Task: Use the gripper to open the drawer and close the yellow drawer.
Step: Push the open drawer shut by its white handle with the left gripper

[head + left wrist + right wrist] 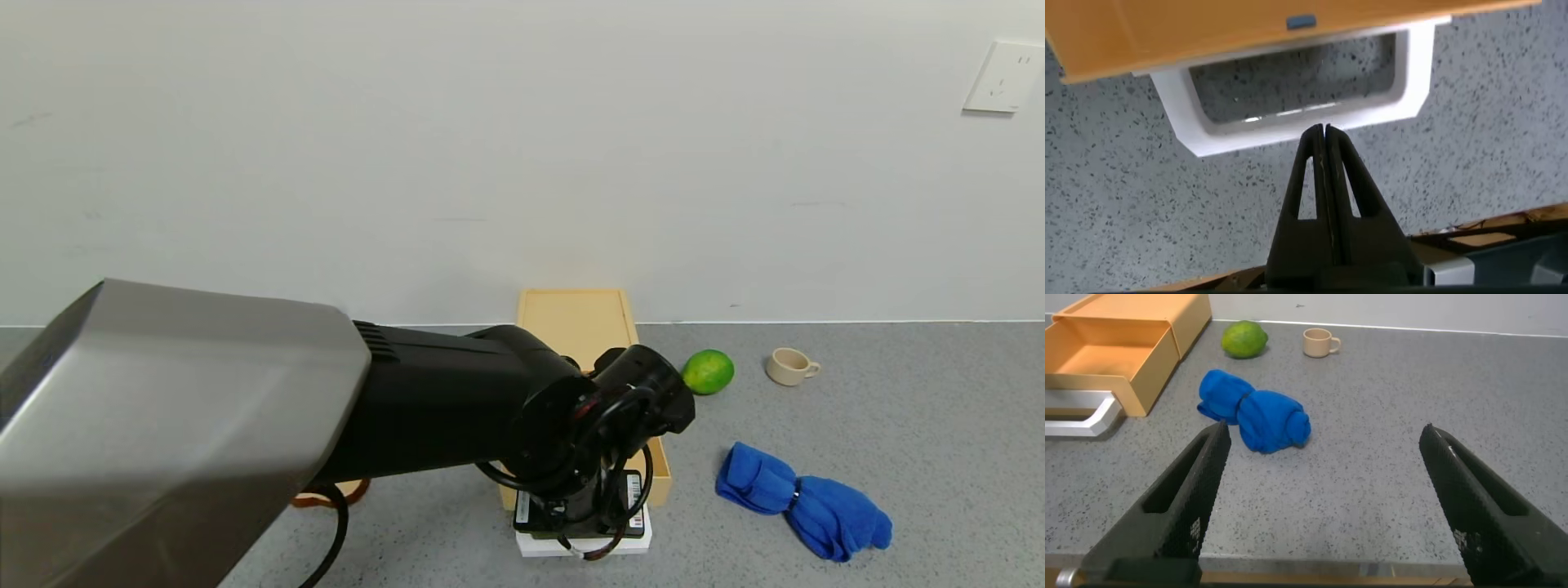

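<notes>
The pale yellow drawer box (578, 314) stands against the back wall, and its drawer (663, 469) is pulled out toward me. It shows open and empty in the right wrist view (1106, 355). Its white loop handle (583, 545) faces the table front. My left arm's wrist (604, 408) hangs over the drawer front and hides the fingers in the head view. In the left wrist view the left gripper (1324, 128) is shut and empty, with its tips at the outer bar of the handle (1249, 139). I cannot tell whether they touch. My right gripper (1323, 449) is open and empty, well above the table top at the table's front.
A blue cloth (800, 500) lies right of the drawer. A green lime (708, 371) and a small cream cup (790, 366) sit behind it. A brown object (331, 494) is partly hidden under the left arm. A wall socket (1002, 77) is at the upper right.
</notes>
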`<state>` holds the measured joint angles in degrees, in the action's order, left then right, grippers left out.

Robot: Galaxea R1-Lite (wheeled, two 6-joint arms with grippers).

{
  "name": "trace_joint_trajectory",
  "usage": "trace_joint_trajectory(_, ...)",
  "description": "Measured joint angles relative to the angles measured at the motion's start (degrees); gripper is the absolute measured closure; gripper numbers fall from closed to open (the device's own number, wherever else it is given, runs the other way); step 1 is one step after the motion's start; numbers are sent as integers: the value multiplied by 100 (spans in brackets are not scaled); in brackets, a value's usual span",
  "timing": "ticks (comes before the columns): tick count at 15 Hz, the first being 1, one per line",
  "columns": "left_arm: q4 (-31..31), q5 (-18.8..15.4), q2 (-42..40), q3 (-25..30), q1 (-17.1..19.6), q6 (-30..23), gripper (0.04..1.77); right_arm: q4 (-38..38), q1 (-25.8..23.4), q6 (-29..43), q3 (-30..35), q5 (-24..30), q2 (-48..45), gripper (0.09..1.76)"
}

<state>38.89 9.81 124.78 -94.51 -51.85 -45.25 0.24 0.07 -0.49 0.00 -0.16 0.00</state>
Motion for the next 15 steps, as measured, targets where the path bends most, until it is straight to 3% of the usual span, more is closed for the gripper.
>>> trace_joint_trajectory(7,408,68,383,-344,98,-288,170,2,0,0,0,-2,0,15)
trace_joint_trajectory(15,417,96,578,-579,246,-343,170,0,0,-2,0,0,0,15)
